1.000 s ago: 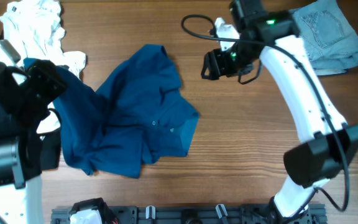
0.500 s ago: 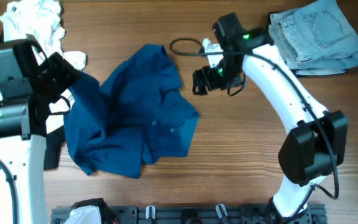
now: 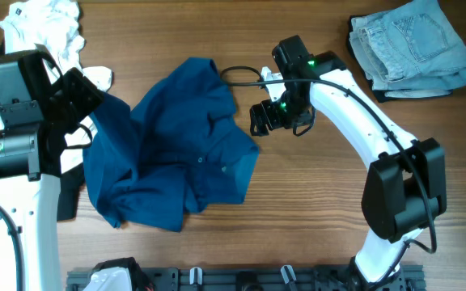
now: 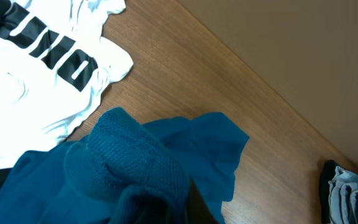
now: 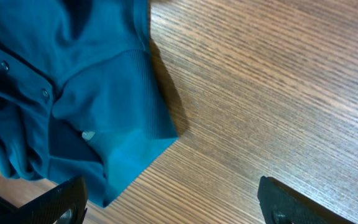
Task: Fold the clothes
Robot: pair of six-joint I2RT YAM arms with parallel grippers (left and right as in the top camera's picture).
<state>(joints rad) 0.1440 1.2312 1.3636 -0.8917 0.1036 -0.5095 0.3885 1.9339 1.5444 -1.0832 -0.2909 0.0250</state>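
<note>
Three garments lie on the wooden table (image 3: 322, 218), one of each kind. The only writing is black block lettering on the white T-shirt (image 4: 36, 68), in the upper left of the left wrist view. Folds and the frame edge cut it off, so no word can be read.

The dark teal shirt (image 3: 176, 153) lies crumpled left of centre in the overhead view. Its upper left corner is drawn up to the left gripper (image 3: 73, 93), whose claw is closed on a bunch of that fabric. The right wrist view shows two small teal buttons (image 5: 44, 93) on the shirt and a pale speck below them.

The folded denim garment (image 3: 411, 44) lies in the upper right corner, well apart from the shirt.

The right gripper (image 3: 265, 117) hangs just beside the shirt's right edge. Its claw is spread wide, with nothing in it.
</note>
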